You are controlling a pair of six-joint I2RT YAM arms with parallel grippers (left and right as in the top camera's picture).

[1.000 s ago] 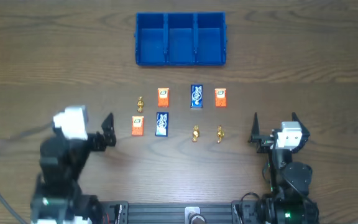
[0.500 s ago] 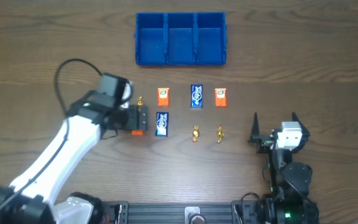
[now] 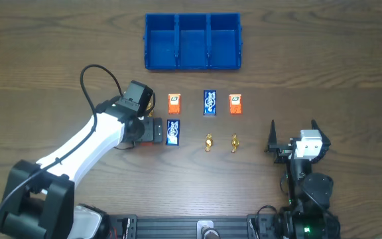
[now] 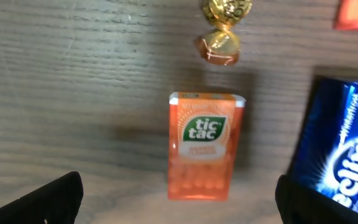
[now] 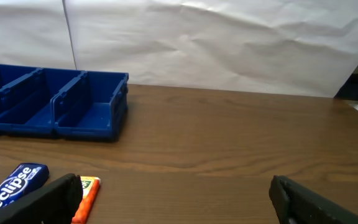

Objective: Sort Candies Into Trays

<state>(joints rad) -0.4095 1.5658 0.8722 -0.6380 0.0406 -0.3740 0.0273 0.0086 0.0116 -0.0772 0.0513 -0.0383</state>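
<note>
Your left claw (image 4: 179,205), wide open and empty, straddles the orange mint box (image 4: 205,144); from above, the claw covers it.

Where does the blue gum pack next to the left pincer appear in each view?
Top view: the blue gum pack lies beside the left pincer, below an orange box.
Left wrist view: it is cut by the frame's edge, beside a second orange box under the pincer.
Right wrist view: a blue pack lies there, but I cannot tell whether it is this one.
Shared landmark: the orange box, a sliver in the left wrist view's corner.
</note>
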